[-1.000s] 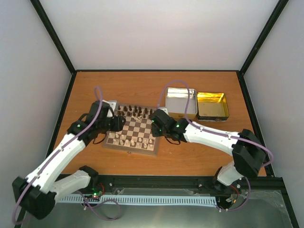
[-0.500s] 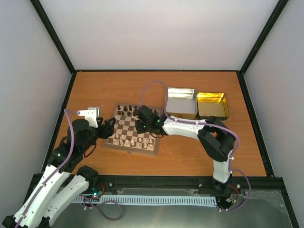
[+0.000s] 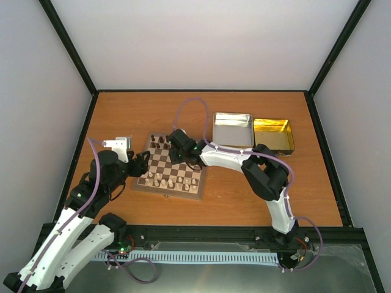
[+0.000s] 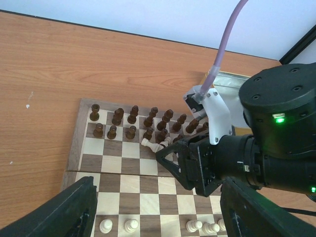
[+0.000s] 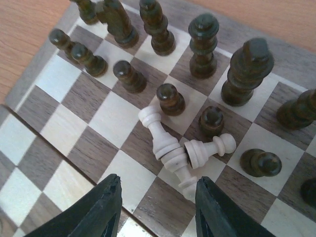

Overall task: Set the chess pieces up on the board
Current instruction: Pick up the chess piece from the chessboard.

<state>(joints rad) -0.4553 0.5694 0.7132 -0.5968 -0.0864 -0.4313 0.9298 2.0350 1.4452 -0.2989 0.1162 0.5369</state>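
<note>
Flat on their sides on the far part of the board (image 3: 168,190), among the dark ones: pale fallen pieces (image 5: 163,140). In the right wrist view, the long one slanted, round head up and to the left, foot down toward the gripper. Just beside it and touching, a small one (image 5: 210,148), head pointing right. Hard to tell whether two or three in that little heap. All around them dark pieces (image 5: 202,47), standing straight up in two rows along the far edge. On the near rows, more pale pieces (image 4: 129,225), upright.

Square board, a bit turned, on an orange-brown wooden table (image 3: 183,110). Plain pale walls (image 3: 201,43) around, with black frame bars (image 3: 67,46) at the corners.

From left to right: first the left gripper (image 3: 137,163), near the left edge of the board, fingers spread wide, nothing held. Next the right gripper (image 5: 158,195), low over the far middle squares, fingers apart, nothing pinched, the heap just ahead of the tips. Right arm (image 3: 226,155) stretched over the right side of the board, hiding part of the far row from above. A purple cable (image 4: 222,47) looping up from it. Farther right, off the board, a silver tin (image 3: 232,129) and then a gold tin (image 3: 273,135), side by side, both open on top.
</note>
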